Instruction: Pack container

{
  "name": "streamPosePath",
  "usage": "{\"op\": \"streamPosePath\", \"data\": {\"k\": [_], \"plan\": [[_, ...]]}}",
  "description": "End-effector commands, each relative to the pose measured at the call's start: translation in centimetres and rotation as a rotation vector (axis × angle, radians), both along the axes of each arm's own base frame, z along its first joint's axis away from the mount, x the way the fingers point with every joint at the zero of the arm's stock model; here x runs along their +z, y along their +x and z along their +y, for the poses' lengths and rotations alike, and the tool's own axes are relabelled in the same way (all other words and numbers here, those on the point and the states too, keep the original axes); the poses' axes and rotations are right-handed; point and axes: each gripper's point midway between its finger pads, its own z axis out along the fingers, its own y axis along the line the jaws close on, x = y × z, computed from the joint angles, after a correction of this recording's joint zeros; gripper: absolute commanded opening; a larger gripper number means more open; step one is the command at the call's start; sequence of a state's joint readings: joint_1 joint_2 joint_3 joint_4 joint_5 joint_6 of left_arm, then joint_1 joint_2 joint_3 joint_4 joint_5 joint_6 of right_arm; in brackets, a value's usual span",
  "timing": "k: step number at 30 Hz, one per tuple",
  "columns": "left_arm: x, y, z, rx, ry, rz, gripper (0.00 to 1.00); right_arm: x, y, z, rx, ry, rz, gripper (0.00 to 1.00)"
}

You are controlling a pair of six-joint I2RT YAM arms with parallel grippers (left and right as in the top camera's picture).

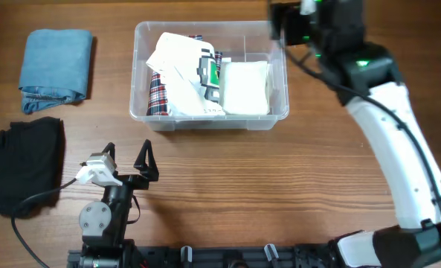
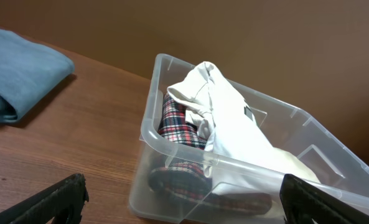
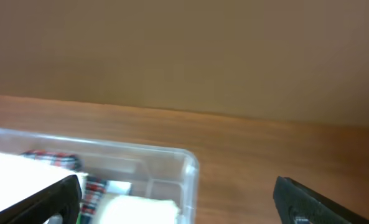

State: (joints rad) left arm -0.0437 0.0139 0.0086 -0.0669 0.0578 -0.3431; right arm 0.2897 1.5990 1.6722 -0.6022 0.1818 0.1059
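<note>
Container (image 1: 205,123) sits mid-surface (image 1: 279,186) toward the far edge, long axis running left-right, with white clothes (image 1: 246,89) and a plaid garment (image 1: 158,93) inside. The black garment (image 1: 23,160) and folded blue denim (image 1: 56,67) lie well left of it. I'd say they're closest to the left end effector (image 1: 127,152), which is spread wide and empty. The right end effector (image 3: 175,202) hovers by the container's far right corner, also spread and empty.
</note>
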Motion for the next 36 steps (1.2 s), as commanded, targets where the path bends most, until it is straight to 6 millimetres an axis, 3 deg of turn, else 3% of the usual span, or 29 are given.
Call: {"op": "streamPosePath", "data": {"k": [1, 5, 10, 19, 22, 28, 32, 34, 36], "plan": [[-0.1, 0.0, 0.2, 0.01, -0.001, 0.002, 1.0, -2.8, -0.1, -5.7, -0.202, 0.103, 0.112, 1.0], [-0.1, 0.0, 0.2, 0.01, -0.001, 0.002, 1.0, -5.2, -1.7, -11.1, -0.388, 0.173, 0.225, 1.0], [-0.1, 0.0, 0.2, 0.01, -0.001, 0.002, 1.0, -6.6, -3.2, -14.3, -0.464, 0.159, 0.297, 1.0], [0.5, 0.0, 0.1, 0.003, -0.008, -0.021, 1.0, -6.6, -3.2, -14.4, -0.466, 0.16, 0.298, 1.0], [1.6, -0.2, -1.6, -0.096, -0.007, -0.066, 1.0, -6.6, -3.2, -14.4, -0.467, 0.16, 0.298, 1.0], [6.7, -1.8, -2.3, -0.143, 0.046, -0.08, 1.0, -6.6, -3.2, -14.4, -0.467, 0.16, 0.298, 1.0], [10.3, -2.6, -1.2, -0.086, 0.075, 0.054, 1.0, -6.6, -3.2, -14.4, -0.467, 0.16, 0.298, 1.0], [11.3, -2.3, -1.1, -0.082, 0.076, 0.143, 1.0, -6.2, -2.8, -14.4, -0.462, 0.164, 0.278, 1.0], [11.5, -1.7, -1.1, -0.085, 0.075, 0.227, 1.0, -6.2, -2.9, -14.9, -0.405, 0.047, 0.284, 1.0]]}}
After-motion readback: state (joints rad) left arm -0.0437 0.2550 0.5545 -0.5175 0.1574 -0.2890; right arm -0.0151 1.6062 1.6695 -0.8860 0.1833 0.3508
